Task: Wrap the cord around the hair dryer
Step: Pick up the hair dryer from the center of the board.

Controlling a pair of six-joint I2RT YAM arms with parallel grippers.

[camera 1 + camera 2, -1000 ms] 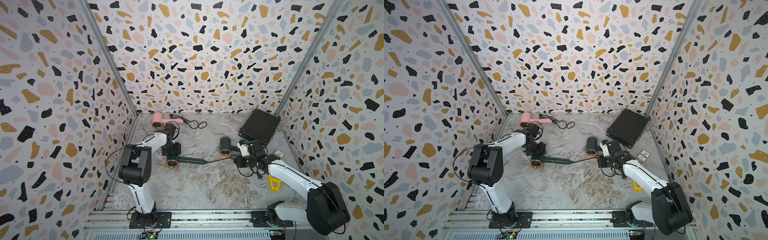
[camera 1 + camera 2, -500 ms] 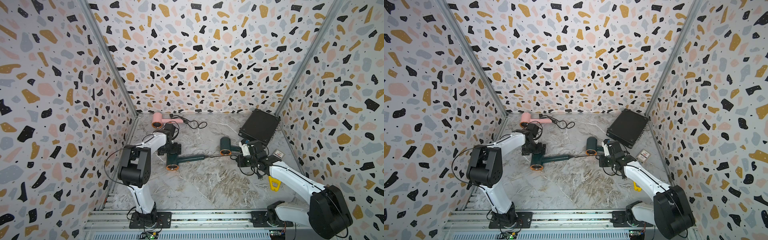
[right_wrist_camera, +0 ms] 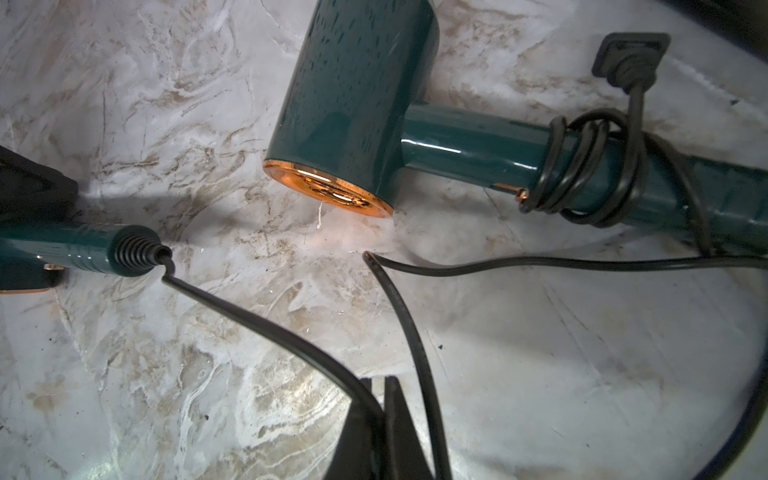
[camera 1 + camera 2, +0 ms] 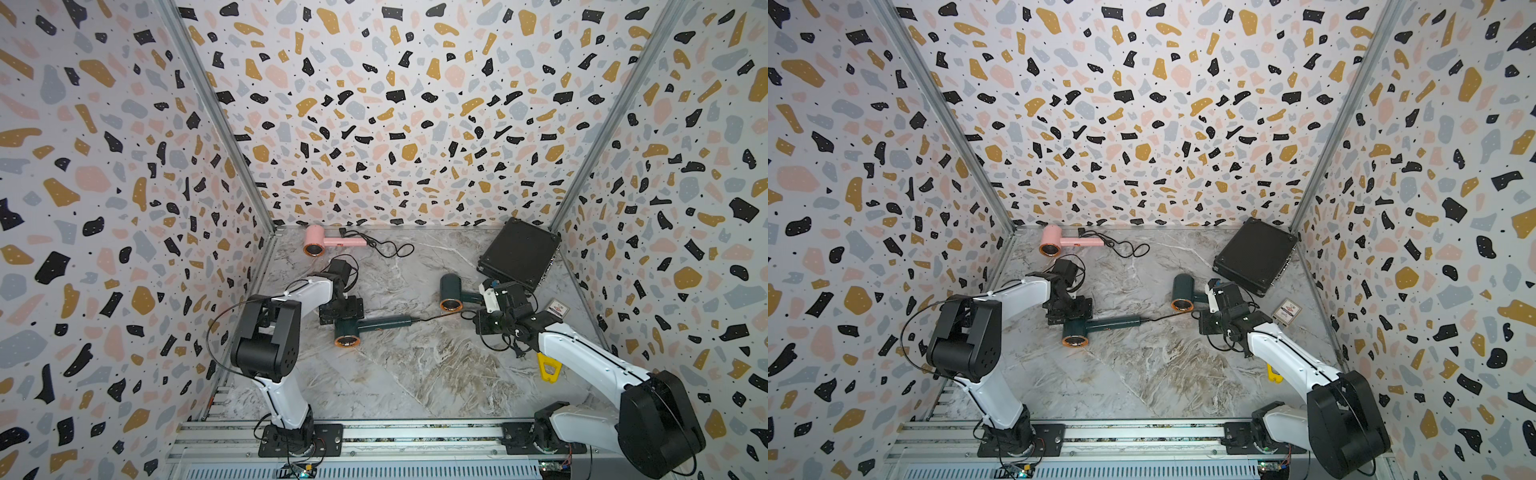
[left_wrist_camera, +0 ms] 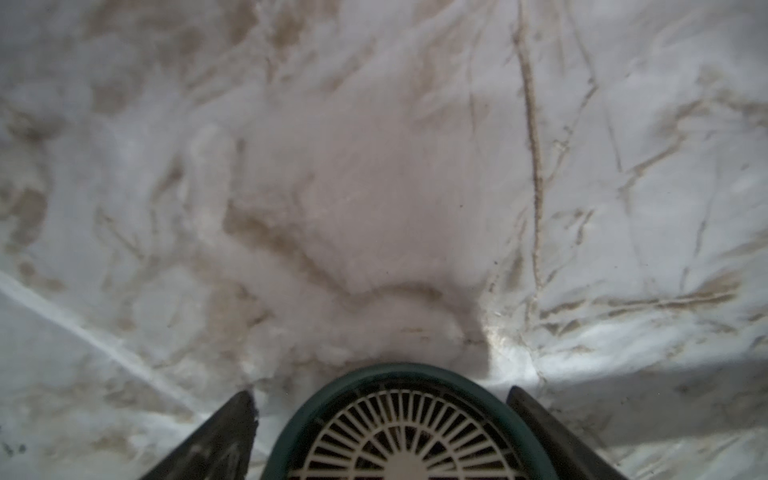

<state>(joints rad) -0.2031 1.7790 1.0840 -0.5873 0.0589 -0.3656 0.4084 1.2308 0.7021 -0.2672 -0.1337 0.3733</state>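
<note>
The left gripper (image 5: pixel 380 394) stands fairly wide, its dark fingers (image 5: pixel 224 436) on either side of the hair dryer (image 4: pixel 380 325) head, gripping it. The glossy green dryer is held just above the marbled table (image 4: pixel 415 374), its round slatted grille (image 5: pixel 407 440) between the fingers and its handle toward three o'clock. There the right gripper (image 3: pixel 384 401) is clamped on its thin black cord (image 3: pixel 266 328).

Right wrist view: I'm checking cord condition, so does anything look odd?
Yes: a cord strand makes a sharp hairpin kink on the table, just ahead of the right pincer, which is shut on the cord of the unwrapped dryer.
</note>
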